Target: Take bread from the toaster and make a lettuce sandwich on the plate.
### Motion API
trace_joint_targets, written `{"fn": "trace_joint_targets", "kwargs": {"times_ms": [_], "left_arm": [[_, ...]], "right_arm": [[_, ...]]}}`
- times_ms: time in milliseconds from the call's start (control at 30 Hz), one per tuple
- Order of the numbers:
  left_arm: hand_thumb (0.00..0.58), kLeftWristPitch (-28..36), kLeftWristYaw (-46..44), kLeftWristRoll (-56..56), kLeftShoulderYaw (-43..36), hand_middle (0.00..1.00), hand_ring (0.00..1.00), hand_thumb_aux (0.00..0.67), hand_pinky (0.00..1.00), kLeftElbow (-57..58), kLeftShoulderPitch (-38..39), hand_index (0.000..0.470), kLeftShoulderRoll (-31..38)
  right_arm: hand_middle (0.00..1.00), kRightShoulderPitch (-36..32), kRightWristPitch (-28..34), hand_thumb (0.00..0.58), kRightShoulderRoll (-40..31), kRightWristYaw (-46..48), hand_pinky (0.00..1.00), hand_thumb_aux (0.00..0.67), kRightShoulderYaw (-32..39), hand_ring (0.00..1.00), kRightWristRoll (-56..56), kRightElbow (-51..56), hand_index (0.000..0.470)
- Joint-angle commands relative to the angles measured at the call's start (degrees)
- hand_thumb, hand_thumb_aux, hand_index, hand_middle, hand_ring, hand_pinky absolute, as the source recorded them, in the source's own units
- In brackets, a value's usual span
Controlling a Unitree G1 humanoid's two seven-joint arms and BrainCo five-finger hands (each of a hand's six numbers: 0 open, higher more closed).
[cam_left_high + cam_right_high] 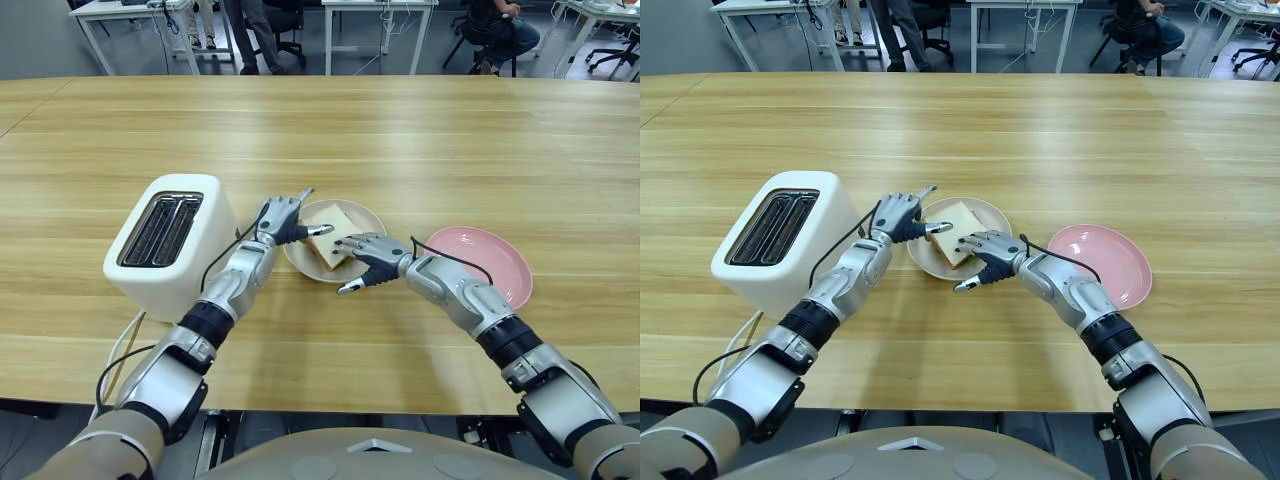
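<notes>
A white two-slot toaster (170, 240) stands at the left, and its slots look dark and empty. Just right of it, a cream plate (368, 215) holds a slice of bread (335, 236); what lies under the slice I cannot tell. My left hand (282, 220) is at the plate's left rim with its fingers spread, the thumb pointing at the bread. My right hand (372, 258) hovers over the plate's near right side, fingers spread, with fingertips on or just above the slice's near edge. Neither hand grips anything.
An empty pink plate (482, 262) lies to the right of the cream plate, next to my right forearm. The toaster's white cable (122, 345) runs off the table's near edge. Bare wooden tabletop (350, 130) stretches far beyond the plates.
</notes>
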Motion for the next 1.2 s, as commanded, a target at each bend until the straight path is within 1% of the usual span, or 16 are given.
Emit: {"fn": "trace_joint_targets", "kwargs": {"times_ms": [33,200,300,400,533,567,600,633,667,700,733,767,900,1000,1100,1200], "left_arm": [[0.000,3.8,-0.8,2.9,2.1,0.00,0.00,0.000,0.00,-9.0,4.5,0.000,3.4],[0.000,6.6,-2.5,3.0,7.6,0.00,0.00,0.000,0.00,-22.8,11.4,0.000,7.0],[0.000,6.3,-2.9,0.8,11.1,0.00,0.00,0.000,0.00,-30.3,14.8,0.000,6.9],[0.000,2.3,-3.5,-6.7,14.5,0.00,0.00,0.000,0.00,-36.6,18.5,0.000,4.9],[0.000,-6.8,-5.1,-18.0,16.5,0.00,0.00,0.000,0.00,-40.6,23.6,0.000,2.8],[0.464,-8.9,-5.7,-20.9,16.8,0.00,0.00,0.370,0.00,-40.8,25.0,0.254,2.2],[0.512,-10.8,-6.2,-23.0,17.2,0.00,0.00,0.441,0.00,-40.8,26.1,0.303,1.9],[0.580,-13.2,-7.0,-25.3,17.3,0.00,0.00,0.670,0.00,-40.8,27.4,0.460,2.0],[0.580,-15.2,-7.9,-26.9,17.1,0.44,0.44,0.670,0.44,-40.8,28.5,0.460,2.2],[0.580,-17.2,-8.5,-28.2,17.2,0.84,0.84,0.670,0.84,-40.8,29.6,0.460,2.3],[0.580,-18.6,-9.9,-30.0,17.0,1.00,1.00,0.670,1.00,-40.8,30.6,0.460,2.5],[0.580,-20.1,-11.2,-31.0,16.8,1.00,1.00,0.670,1.00,-40.8,31.5,0.460,2.8],[0.580,-26.5,-17.5,-35.9,15.2,1.00,1.00,0.670,1.00,-42.3,35.6,0.460,5.1],[0.580,-29.2,-23.2,-36.6,13.2,1.00,1.00,0.670,1.00,-43.4,39.1,0.460,8.2],[0.580,-29.8,-28.0,-32.8,10.4,1.00,1.00,0.670,1.00,-42.0,42.2,0.460,11.4],[0.580,-29.0,-29.1,-24.7,7.6,1.00,1.00,0.670,1.00,-37.6,42.7,0.460,12.3]], "right_arm": [[0.00,4.0,0.4,0.000,-0.8,8.3,0.00,0.000,4.8,0.00,0.9,6.3,0.000],[0.00,6.8,-0.1,0.000,-3.4,13.4,0.00,0.000,4.7,0.00,4.8,0.7,0.000],[0.00,8.1,0.0,0.000,-4.5,13.8,0.00,0.000,3.4,0.00,7.0,-3.3,0.000],[0.00,8.3,-0.5,0.000,-3.3,7.4,0.00,0.000,-1.1,0.00,10.3,-6.9,0.000],[0.00,9.4,-2.0,0.000,0.9,-4.3,0.00,0.000,-12.0,0.00,18.8,-12.2,0.000],[0.00,10.5,-2.4,0.368,1.9,-5.3,0.00,0.265,-14.5,0.00,22.4,-13.6,0.182],[0.00,11.3,-2.7,0.512,2.6,-5.6,0.00,0.441,-16.2,0.00,25.1,-14.7,0.303],[0.00,12.3,-2.9,0.580,3.2,-5.3,0.00,0.670,-17.5,0.00,28.1,-15.9,0.460],[0.00,13.3,-3.7,0.580,3.3,-4.9,0.00,0.670,-18.4,0.00,30.3,-16.9,0.460],[0.04,14.5,-4.2,0.580,3.7,-4.5,0.04,0.670,-19.2,0.04,32.5,-18.1,0.460],[0.60,15.8,-4.0,0.580,3.7,-3.4,0.60,0.670,-19.7,0.60,34.6,-19.4,0.460],[1.00,17.1,-3.9,0.580,3.6,-2.3,1.00,0.670,-19.9,1.00,36.5,-20.7,0.460],[1.00,25.0,-5.4,0.580,0.3,3.4,1.00,0.670,-19.1,1.00,41.4,-27.8,0.460],[1.00,31.1,-7.4,0.580,-2.9,6.8,1.00,0.670,-17.9,1.00,41.9,-31.7,0.460],[1.00,36.9,-10.5,0.580,-5.8,7.2,1.00,0.670,-16.7,1.00,37.6,-32.0,0.460],[1.00,39.9,-13.9,0.580,-7.8,3.6,1.00,0.670,-15.5,1.00,28.1,-28.5,0.460]]}}
